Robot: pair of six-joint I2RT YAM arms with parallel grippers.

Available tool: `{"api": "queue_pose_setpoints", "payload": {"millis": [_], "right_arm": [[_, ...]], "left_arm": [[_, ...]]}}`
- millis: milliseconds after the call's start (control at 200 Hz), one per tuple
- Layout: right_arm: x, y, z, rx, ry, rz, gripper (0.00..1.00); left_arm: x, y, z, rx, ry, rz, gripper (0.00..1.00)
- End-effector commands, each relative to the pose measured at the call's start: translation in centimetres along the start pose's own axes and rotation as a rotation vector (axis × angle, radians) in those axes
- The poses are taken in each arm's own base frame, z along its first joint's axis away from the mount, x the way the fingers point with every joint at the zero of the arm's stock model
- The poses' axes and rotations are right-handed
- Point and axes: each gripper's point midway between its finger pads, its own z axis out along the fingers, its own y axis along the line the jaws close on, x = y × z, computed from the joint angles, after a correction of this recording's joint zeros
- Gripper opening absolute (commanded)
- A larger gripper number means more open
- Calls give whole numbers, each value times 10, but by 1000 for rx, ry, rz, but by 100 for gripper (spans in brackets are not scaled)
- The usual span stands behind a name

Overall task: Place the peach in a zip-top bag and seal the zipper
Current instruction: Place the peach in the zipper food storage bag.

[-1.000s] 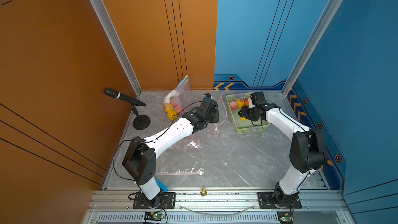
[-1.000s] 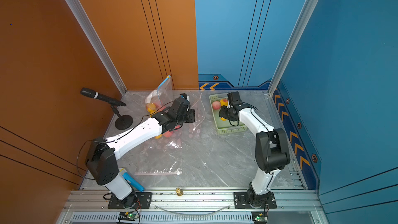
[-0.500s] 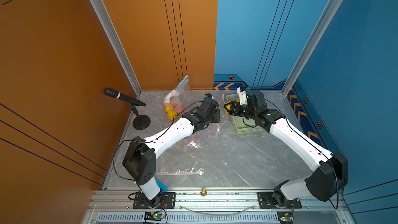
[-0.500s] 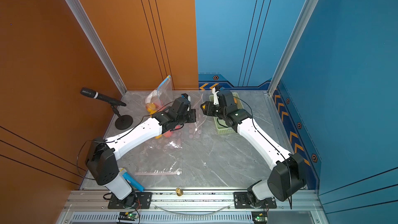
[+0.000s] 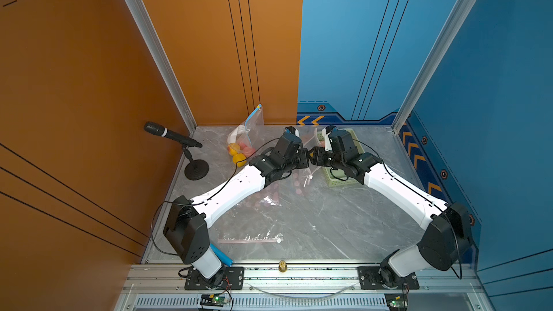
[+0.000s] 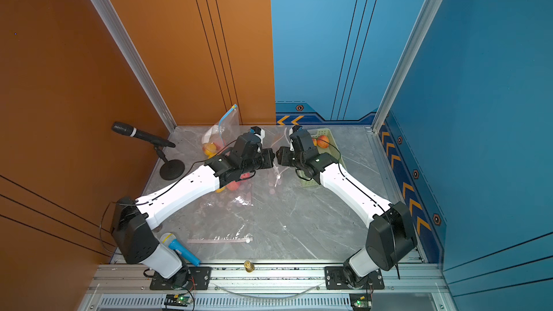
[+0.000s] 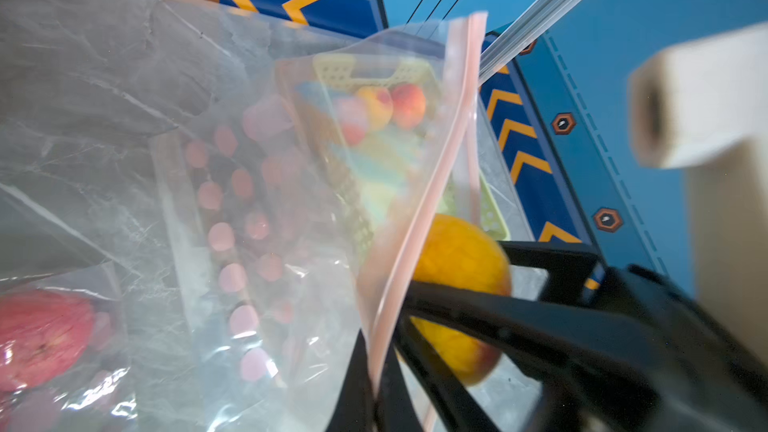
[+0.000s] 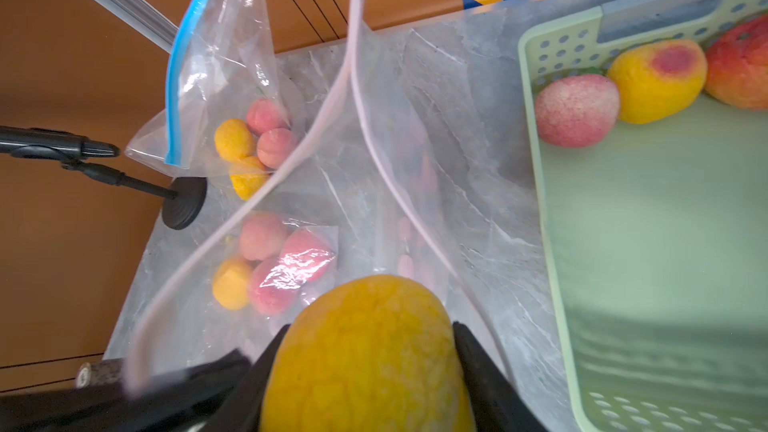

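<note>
Hovering at the bag (image 7: 291, 201) mouth, mid-frame in a top view, the peach (image 5: 311, 154) is clamped by the R gripper (image 8: 370, 328); bag rim's pinched by the L gripper (image 7: 376, 367). Drop-in & zipper (image 7: 419, 222) sealing aren't done yet.

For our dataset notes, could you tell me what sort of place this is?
Probably a robot recording booth: orange and blue panel walls, two white rail-mounted arms, a black stand microphone.
</note>
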Motion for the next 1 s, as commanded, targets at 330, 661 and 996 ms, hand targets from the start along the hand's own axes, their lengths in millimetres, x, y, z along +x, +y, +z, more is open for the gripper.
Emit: {"api": "queue_pose_setpoints", "payload": {"millis": [330, 661, 996], "right_arm": [[-8, -7, -26, 152, -13, -131, 79], [-20, -3, -58, 125, -58, -152, 76], [-24, -34, -95, 171, -131, -35, 72]], "left_arm": [[2, -18, -3, 102, 38, -74, 0], [6, -13, -3, 84, 53, -102, 0], [6, -5, -7, 52, 32, -85, 0]]}}
